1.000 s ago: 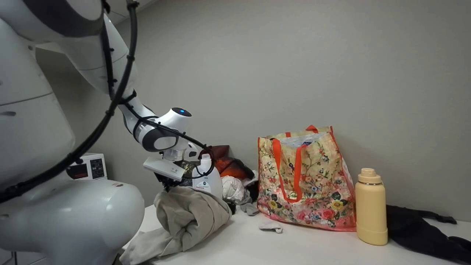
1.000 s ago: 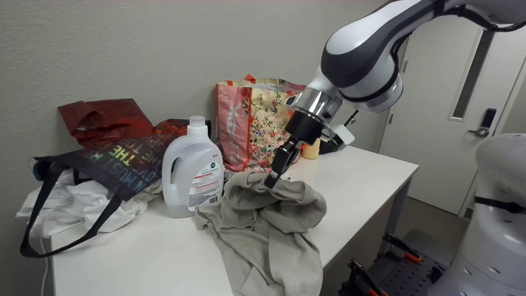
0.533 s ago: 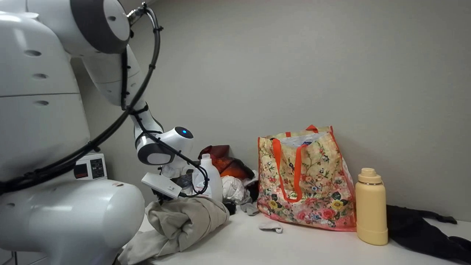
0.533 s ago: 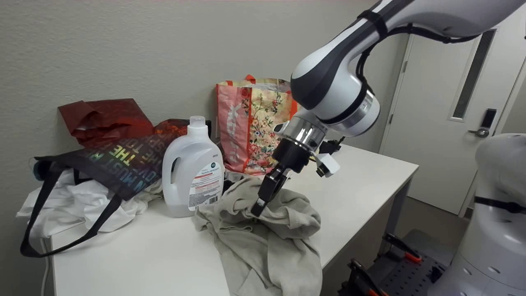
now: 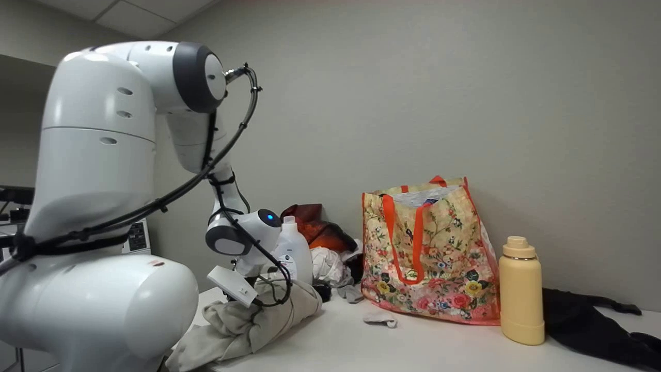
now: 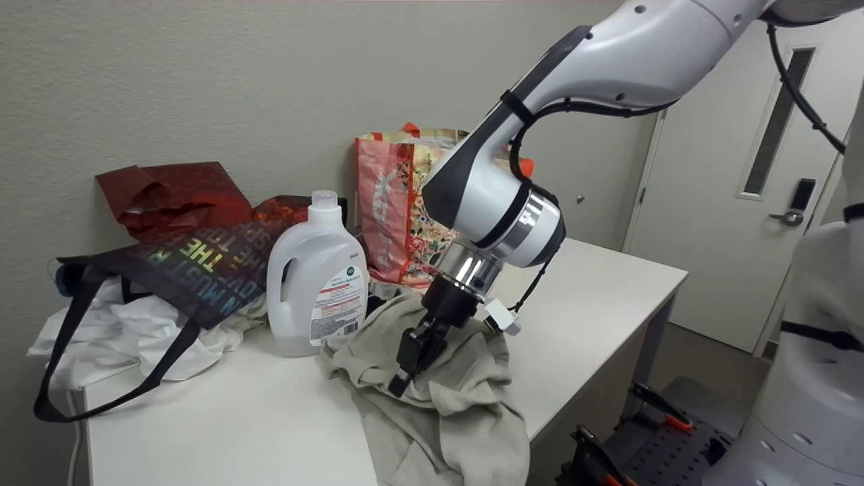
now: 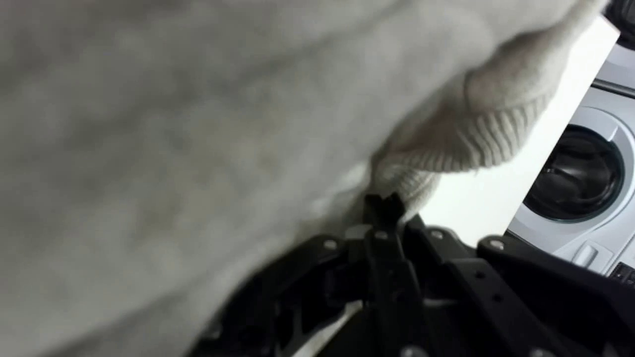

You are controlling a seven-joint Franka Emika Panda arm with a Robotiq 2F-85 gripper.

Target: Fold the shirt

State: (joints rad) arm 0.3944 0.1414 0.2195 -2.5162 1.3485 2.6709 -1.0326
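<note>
The shirt [image 6: 466, 432], rumpled grey-beige cloth, lies in a heap at the table's front edge, part of it hanging towards the near side. It also shows in an exterior view [image 5: 279, 320], partly behind the wrist camera. My gripper [image 6: 405, 378] points down and to the side over the heap, its tips low against the cloth. In the wrist view the shirt [image 7: 198, 129] fills most of the picture, with a ribbed edge near the tips. The gripper's fingers [image 7: 399, 215] are nearly together with a fold of cloth between them. The tips are hidden in an exterior view.
A detergent bottle [image 6: 317, 290] stands close behind the shirt. A dark tote with a strap [image 6: 196, 263] lies on white cloth [image 6: 142, 331]. A floral bag [image 5: 434, 248], yellow bottle [image 5: 521, 299] and black cloth [image 5: 583, 325] stand farther along the table [image 6: 229, 432].
My gripper has moved down and, in an exterior view, leftward and nearer. The shirt's raised upper part has come down and over with it, so the heap is lower.
</note>
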